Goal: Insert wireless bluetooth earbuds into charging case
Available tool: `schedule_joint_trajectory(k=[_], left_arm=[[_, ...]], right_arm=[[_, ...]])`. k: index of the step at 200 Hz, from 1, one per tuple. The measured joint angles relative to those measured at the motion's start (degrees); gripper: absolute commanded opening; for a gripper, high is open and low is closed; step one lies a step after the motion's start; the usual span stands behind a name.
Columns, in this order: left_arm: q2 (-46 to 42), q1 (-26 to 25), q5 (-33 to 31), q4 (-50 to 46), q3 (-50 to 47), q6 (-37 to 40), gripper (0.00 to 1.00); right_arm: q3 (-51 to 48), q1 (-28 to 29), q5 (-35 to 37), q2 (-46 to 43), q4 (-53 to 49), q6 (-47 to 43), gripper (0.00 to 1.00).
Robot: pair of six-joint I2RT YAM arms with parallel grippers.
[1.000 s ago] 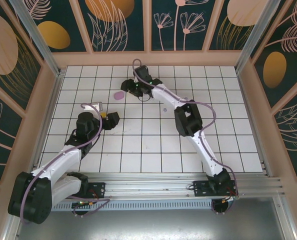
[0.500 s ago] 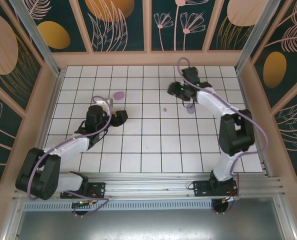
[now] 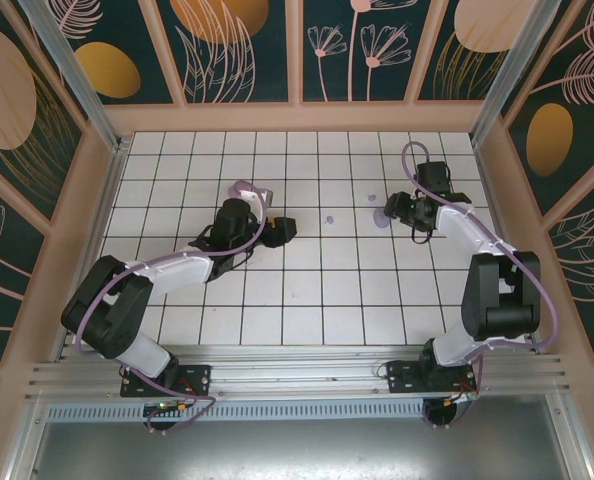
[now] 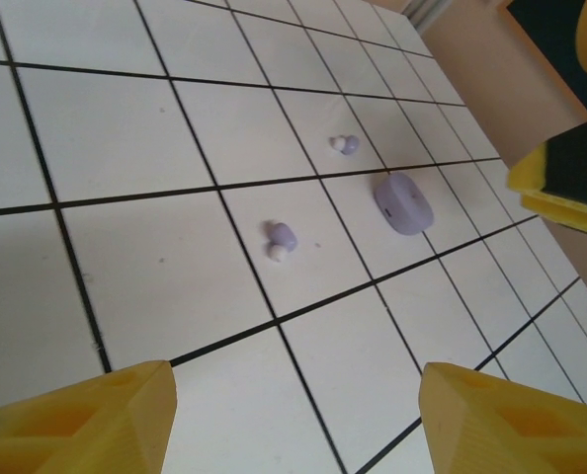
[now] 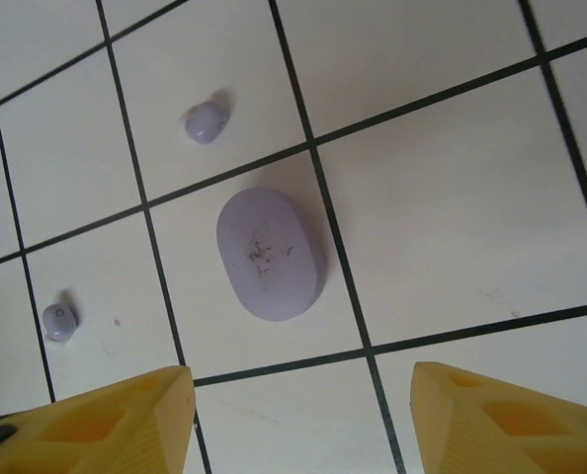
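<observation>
The lilac oval charging case [image 5: 270, 254] lies shut and flat on the white tiles, also seen as the case [image 3: 379, 217] and the case [image 4: 403, 202]. Two tiny lilac earbuds lie loose near it: one earbud [image 5: 206, 122] just beyond the case, the other earbud [image 5: 59, 321] a tile to its side. From the left wrist they show as an earbud [image 4: 282, 237] and an earbud [image 4: 345, 145]. My right gripper [image 5: 298, 425] hangs open just short of the case. My left gripper [image 4: 298, 415] is open over bare tile, about a tile short of the nearer earbud.
The white tiled floor [image 3: 307, 290] is walled by wooden panels [image 3: 307, 118] on three sides. The aluminium rail [image 3: 297, 375] with both arm bases runs along the near edge. The right gripper's yellow fingertip [image 4: 570, 178] shows at the far right of the left wrist view.
My left arm has swung right toward the centre, jaws narrowing a little. My right arm has swept from the back left across to the right, stopping beside the case.
</observation>
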Motion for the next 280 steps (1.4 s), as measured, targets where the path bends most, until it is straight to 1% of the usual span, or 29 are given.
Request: schedule_joint_trajectory(k=[39,80,104,149,198,242,259,280], left_arm=[[-0.02,-0.66,-0.87,0.83,-0.02,-1.7,0.66],[-0.13,-0.72,-2.29,2.14,-1.4,-3.06,0.67],[-0.13,-0.9,-2.93,2.54,-2.19,-3.48,0.68],[0.17,-0.87,-3.1,3.61,-2.38,-3.65,0.69],[3.41,-0.87,-2.89,3.74,-2.08,-3.63,0.7],[4.02,-0.87,-2.38,3.74,-1.44,-3.39,0.7],[4.57,-0.87,-1.11,3.76,-0.22,-2.36,0.7],[6.84,-0.87,1.49,3.06,3.39,0.87,0.7]], right_arm=[[0.42,0.02,-3.26,5.55,0.9,-1.75,0.6],[4.9,0.02,-4.2,12.33,0.74,-3.26,0.6],[7.32,0.02,-5.38,14.25,0.74,-3.37,0.6],[8.22,0.02,-9.86,16.81,0.83,-2.03,0.59],[8.11,0.63,-15.87,17.25,2.12,1.68,0.58],[8.13,4.37,-21.99,17.07,2.95,2.69,0.58],[8.13,4.74,-22.91,16.17,2.69,2.69,0.58],[8.41,3.23,-22.82,13.31,1.62,2.62,0.58]])
